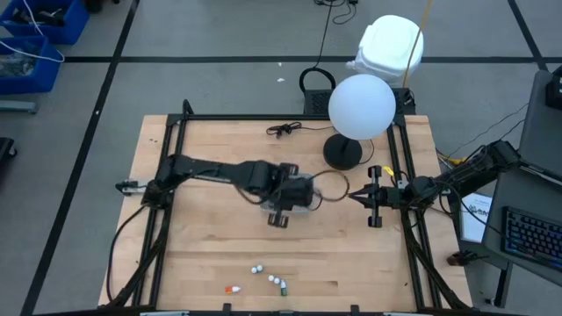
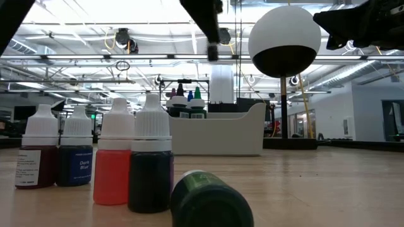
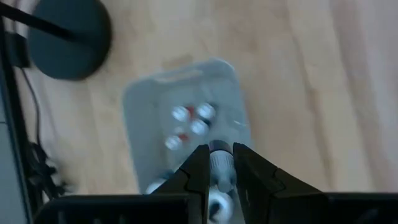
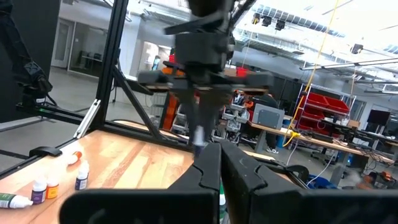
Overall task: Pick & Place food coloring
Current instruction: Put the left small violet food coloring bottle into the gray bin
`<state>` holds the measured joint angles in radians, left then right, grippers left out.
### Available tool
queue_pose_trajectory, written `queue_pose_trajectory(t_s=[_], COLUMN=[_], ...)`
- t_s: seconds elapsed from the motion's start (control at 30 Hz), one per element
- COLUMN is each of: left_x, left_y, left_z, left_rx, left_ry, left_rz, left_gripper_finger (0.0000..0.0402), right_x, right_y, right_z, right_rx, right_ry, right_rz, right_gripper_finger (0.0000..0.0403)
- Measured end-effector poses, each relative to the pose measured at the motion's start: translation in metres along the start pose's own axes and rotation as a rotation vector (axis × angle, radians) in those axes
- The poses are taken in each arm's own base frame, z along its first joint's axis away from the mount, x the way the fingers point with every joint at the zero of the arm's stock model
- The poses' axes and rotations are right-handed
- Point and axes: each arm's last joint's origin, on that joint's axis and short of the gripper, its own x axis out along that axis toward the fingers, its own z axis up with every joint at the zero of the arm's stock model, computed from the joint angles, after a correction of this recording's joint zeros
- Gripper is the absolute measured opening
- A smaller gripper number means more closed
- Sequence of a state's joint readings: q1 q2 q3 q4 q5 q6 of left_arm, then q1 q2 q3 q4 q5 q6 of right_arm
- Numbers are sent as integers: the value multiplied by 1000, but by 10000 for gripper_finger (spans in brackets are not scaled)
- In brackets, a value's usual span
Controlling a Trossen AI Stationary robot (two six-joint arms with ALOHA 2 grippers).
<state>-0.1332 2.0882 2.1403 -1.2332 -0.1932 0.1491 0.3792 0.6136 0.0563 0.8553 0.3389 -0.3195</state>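
My left gripper (image 1: pixel 288 198) hangs above the grey tray (image 3: pixel 186 118) at the table's middle, shut on one small food coloring bottle (image 3: pixel 219 165). Several white-capped bottles (image 3: pixel 191 121) stand inside the tray. More small bottles (image 1: pixel 268 276) are scattered near the table's near edge. In the low view, a dark red, a dark blue, an orange and a dark green one (image 2: pixel 150 161) stand there, and a green one (image 2: pixel 208 202) lies on its side. My right gripper (image 4: pixel 219 163) waits shut to the right of the tray, pointing toward the left gripper (image 4: pixel 202 93). My left gripper pinches the small bottle (image 3: pixel 219 167) between its two fingers (image 3: pixel 198 174), coming from above and pointing down. The bottle is lifted clear over the tray and hangs below the fingers (image 4: pixel 199 134). I cannot tell which part of the bottle the fingers are on.
A lamp with a white globe (image 1: pixel 361 105) and black round base (image 1: pixel 344 152) stands behind the tray on the far right. A black cable (image 1: pixel 283 130) lies near the far edge. Black frame rails (image 1: pixel 167 167) run along both table sides. Bare wood lies between the tray and the near bottles.
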Motion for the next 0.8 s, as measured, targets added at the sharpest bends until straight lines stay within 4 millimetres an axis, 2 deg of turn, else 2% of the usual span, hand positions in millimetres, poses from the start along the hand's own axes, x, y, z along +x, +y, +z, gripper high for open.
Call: queue_pose_trajectory(t_s=[0.17, 0.33, 0.63, 0.8], left_x=[13, 29, 83, 97], left_y=[30, 48, 53, 51], left_z=[5, 6, 5, 5], left_rx=[-21, -42, -8, 16], left_ry=[-75, -98, -9, 9], left_rz=[40, 11, -13, -19], left_gripper_finger=[58, 58, 58, 58], right_x=[0, 0, 0, 0], right_y=[0, 0, 1, 1], right_z=[0, -1, -2, -2], right_rx=[0, -5, -16, -18], right_ry=[0, 10, 19, 19], right_rz=[0, 3, 6, 6], right_gripper_finger=[0, 0, 0, 0])
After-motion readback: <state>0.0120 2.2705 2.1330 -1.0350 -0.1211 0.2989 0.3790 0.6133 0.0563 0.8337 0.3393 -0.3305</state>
